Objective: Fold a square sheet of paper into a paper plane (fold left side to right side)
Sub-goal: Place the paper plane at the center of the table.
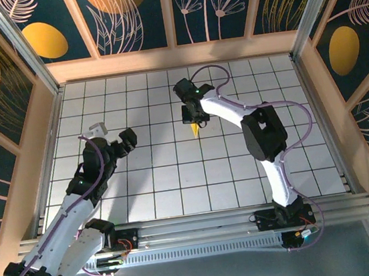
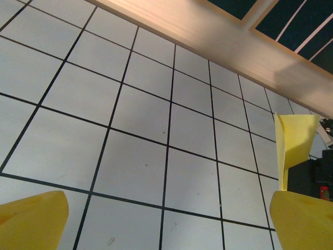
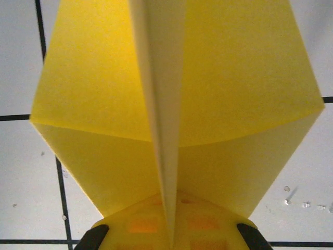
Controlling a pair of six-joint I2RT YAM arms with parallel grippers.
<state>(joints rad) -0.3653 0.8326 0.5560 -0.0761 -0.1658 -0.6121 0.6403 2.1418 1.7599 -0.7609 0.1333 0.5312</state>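
Observation:
The square sheet of paper is folded into a yellow paper plane [image 1: 195, 129], a slim creased dart. It hangs point-down over the middle of the white grid table [image 1: 175, 173]. My right gripper [image 1: 194, 114] is shut on it from above. In the right wrist view the yellow fingertips [image 3: 140, 224] pinch the plane's centre keel, and the wings [image 3: 93, 88] spread to both sides. My left gripper [image 1: 113, 135] hovers to the left of the plane, apart from it and wide open. Its yellow pads [image 2: 31, 219] hold nothing, and the plane [image 2: 294, 143] stands upright at the right edge.
A wooden rail [image 1: 174, 57] and dark panels painted with orange ovals [image 1: 44, 39] close off the far side. Wooden side walls [image 1: 34, 149] run along left and right. An aluminium rail [image 1: 202, 227] carries both arm bases at the near edge.

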